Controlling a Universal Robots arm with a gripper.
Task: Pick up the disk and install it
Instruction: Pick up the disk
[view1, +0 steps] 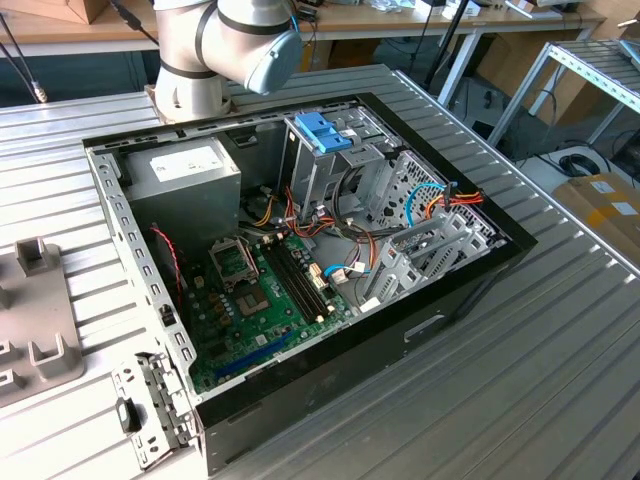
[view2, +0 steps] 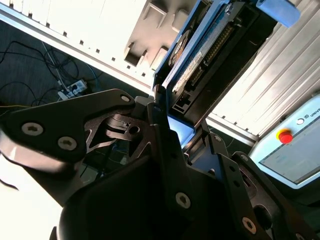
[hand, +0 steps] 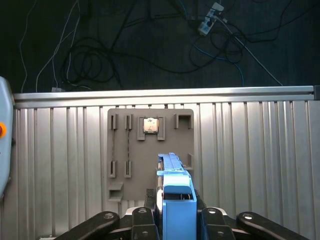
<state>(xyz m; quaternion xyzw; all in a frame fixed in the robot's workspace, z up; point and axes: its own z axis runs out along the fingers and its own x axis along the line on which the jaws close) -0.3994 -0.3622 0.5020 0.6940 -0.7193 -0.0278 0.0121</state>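
First wrist view: the jaws are clamped on the disk (hand: 175, 187), which the gripper (hand: 177, 212) holds edge-on, with its blue frame facing the camera. Beyond it a grey holder plate (hand: 120, 150) with slots lies on the ribbed metal table (hand: 250, 165), and a small square chip (hand: 150, 125) sits in one recess. In the second wrist view the disk's connector side shows beyond the black fingers (view2: 162, 130). In the exterior view the open computer case (view1: 130, 230) lies on the table below the arm (view1: 230, 40).
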